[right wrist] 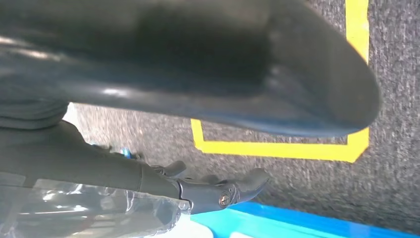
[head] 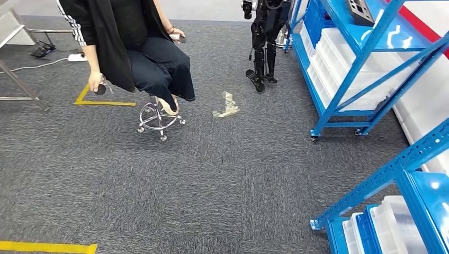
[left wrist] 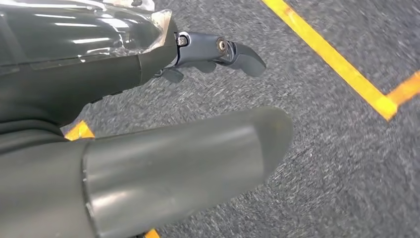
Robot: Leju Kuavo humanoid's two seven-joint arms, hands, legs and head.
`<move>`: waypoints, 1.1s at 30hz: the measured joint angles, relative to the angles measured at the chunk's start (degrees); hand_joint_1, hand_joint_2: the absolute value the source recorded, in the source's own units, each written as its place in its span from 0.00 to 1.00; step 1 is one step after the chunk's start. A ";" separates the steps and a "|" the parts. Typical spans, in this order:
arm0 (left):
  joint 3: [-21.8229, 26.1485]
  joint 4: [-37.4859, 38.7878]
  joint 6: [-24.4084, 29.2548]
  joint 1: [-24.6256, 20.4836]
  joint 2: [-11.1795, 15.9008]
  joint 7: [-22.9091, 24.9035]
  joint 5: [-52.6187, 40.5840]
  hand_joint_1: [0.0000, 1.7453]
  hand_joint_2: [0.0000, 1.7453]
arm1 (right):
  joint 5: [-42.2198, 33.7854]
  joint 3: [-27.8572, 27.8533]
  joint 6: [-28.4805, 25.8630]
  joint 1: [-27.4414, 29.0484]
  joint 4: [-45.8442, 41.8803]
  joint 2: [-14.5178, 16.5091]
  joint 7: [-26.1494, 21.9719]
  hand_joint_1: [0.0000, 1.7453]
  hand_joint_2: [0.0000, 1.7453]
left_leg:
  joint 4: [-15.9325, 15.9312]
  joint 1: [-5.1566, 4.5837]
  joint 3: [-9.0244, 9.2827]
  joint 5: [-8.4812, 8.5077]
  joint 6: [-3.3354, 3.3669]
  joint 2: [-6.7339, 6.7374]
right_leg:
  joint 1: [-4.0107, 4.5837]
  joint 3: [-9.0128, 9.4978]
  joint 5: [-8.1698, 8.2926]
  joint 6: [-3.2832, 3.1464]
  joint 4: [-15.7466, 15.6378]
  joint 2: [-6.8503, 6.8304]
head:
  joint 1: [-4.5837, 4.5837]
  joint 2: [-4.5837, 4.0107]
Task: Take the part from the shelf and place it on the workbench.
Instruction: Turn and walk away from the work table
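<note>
A blue shelf rack [head: 365, 63] stands at the right in the head view. A dark grey part [head: 361, 10] lies on its upper board. A second blue rack [head: 402, 169] is close at the lower right. My left hand [left wrist: 163, 158] hangs over grey carpet, its thumb and darker fingers [left wrist: 233, 52] apart, holding nothing. My right hand [right wrist: 208, 99] also hangs over the carpet beside a blue shelf edge [right wrist: 297, 220]. Its fingers [right wrist: 233, 191] are stretched out and apart from the thumb, with nothing in them.
A person [head: 132, 47] sits on a wheeled stool [head: 159, 119] at the upper left. Another dark robot [head: 263, 42] stands by the far rack. A clear plastic piece [head: 226, 106] lies on the carpet. White bins [head: 344, 58] fill the racks. Yellow tape [head: 100, 101] marks the floor.
</note>
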 joint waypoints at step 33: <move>-3.42 -1.45 0.54 -1.55 -1.56 0.93 1.14 0.00 0.00 | -1.81 -0.19 -0.28 1.46 -0.49 0.59 0.03 0.00 0.00 | -0.13 -0.18 0.36 0.14 0.85 1.37 | -0.70 -1.20 0.56 1.49 0.20 1.04 | 0.03 0.00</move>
